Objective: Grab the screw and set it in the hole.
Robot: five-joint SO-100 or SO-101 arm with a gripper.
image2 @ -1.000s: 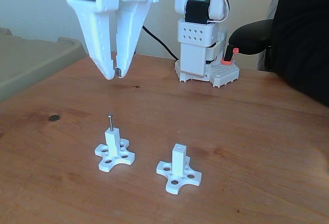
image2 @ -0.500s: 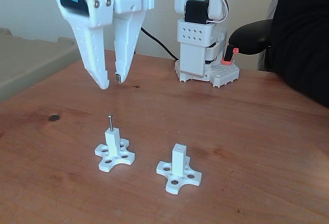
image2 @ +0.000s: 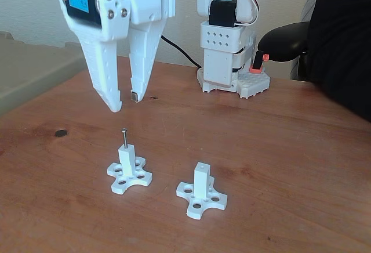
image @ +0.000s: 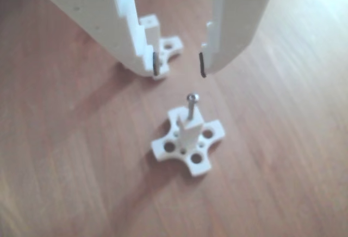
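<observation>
Brown wood is seen all across the table (image2: 301,166), and a pale wall is seen behind it. Two small white stands are set on the wood, near each other. Each one is shaped like a cross with a square post in the middle.

On the left stand (image2: 128,174) in the fixed view, the screw (image2: 124,137) is already stuck in the top of the post. It is held straight up, with its round head at the top and its thin end down in the post. On the right stand (image2: 201,194), the hole (image2: 201,165) in the top of the post is bare, and nothing is set in it yet.

The gripper (image2: 125,102) is hung in the air above the screw, with its tips pointed down. In the fixed view the screw is found lower than the tips and almost straight under the gap. In the other view the screw (image: 192,106) is seen just below the gripper (image: 178,65), a little to the right of the middle of the gap. The two are kept apart; no touch is seen.

The jaws are opened partway, much wider than the thin screw. Nothing is held between them. It is judged that the tips must be brought straight down around the screw before they are closed.
</observation>
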